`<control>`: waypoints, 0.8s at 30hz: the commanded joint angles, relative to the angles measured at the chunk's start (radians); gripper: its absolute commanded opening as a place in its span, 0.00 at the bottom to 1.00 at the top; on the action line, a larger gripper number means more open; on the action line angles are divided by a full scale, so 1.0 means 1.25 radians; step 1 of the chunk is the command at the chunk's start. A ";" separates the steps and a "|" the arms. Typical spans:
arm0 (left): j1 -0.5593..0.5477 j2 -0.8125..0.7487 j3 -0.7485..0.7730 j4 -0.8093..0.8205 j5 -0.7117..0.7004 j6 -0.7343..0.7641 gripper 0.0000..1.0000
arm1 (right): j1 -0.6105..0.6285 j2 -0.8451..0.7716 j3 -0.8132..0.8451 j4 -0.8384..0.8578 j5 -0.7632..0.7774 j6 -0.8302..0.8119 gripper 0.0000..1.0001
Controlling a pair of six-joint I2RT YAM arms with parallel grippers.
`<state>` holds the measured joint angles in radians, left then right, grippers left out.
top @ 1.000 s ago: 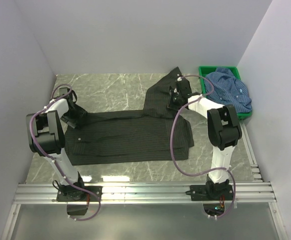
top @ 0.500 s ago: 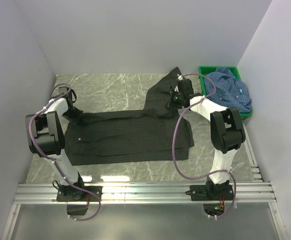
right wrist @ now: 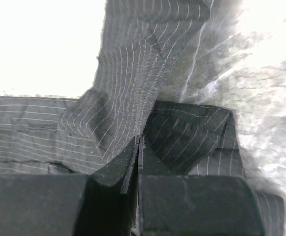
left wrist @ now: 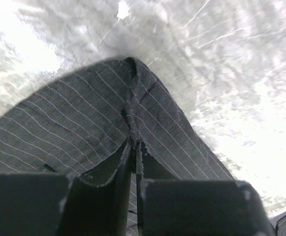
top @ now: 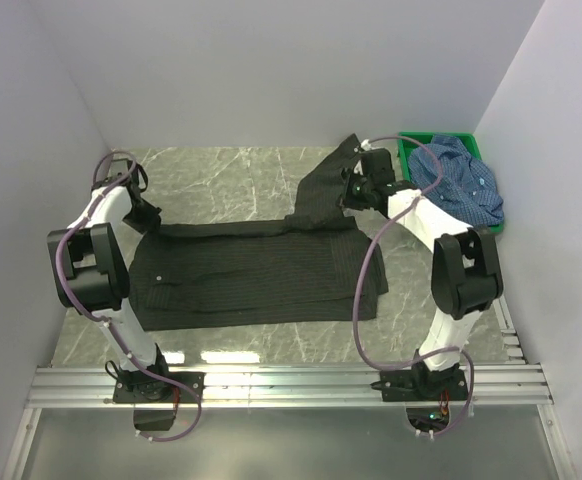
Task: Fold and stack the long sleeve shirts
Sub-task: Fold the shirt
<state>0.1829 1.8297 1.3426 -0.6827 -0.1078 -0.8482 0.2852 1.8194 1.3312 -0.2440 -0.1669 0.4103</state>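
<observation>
The black long sleeve shirt (top: 251, 275) with fine stripes lies spread across the marble table, one sleeve running back to the right. At the cloth's far left corner my left gripper (top: 151, 218) is shut, and the left wrist view shows a ridge of striped cloth (left wrist: 84, 118) pinched at the left gripper (left wrist: 133, 145). My right gripper (top: 355, 192) is shut on the shirt where the sleeve meets the body. In the right wrist view, folds of cloth (right wrist: 138, 73) gather at the right gripper (right wrist: 138, 142). The blue checked shirt (top: 463, 185) lies crumpled in the crate.
A green crate (top: 408, 142) stands at the back right corner against the right wall. White walls close in the table on three sides. Bare marble table (top: 221, 175) shows behind the shirt and along its front edge.
My left gripper has closed on the shirt's corner and shifted back and left. The right gripper has risen with the cloth, and the shirt's far edge now lies straighter.
</observation>
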 commanded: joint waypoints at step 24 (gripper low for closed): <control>0.065 -0.039 0.034 -0.029 0.065 0.056 0.09 | -0.002 -0.254 -0.071 -0.048 0.097 -0.018 0.00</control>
<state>0.2550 1.8290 1.4052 -0.7219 -0.0231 -0.7975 0.2855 1.5681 1.2785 -0.3229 -0.0711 0.3805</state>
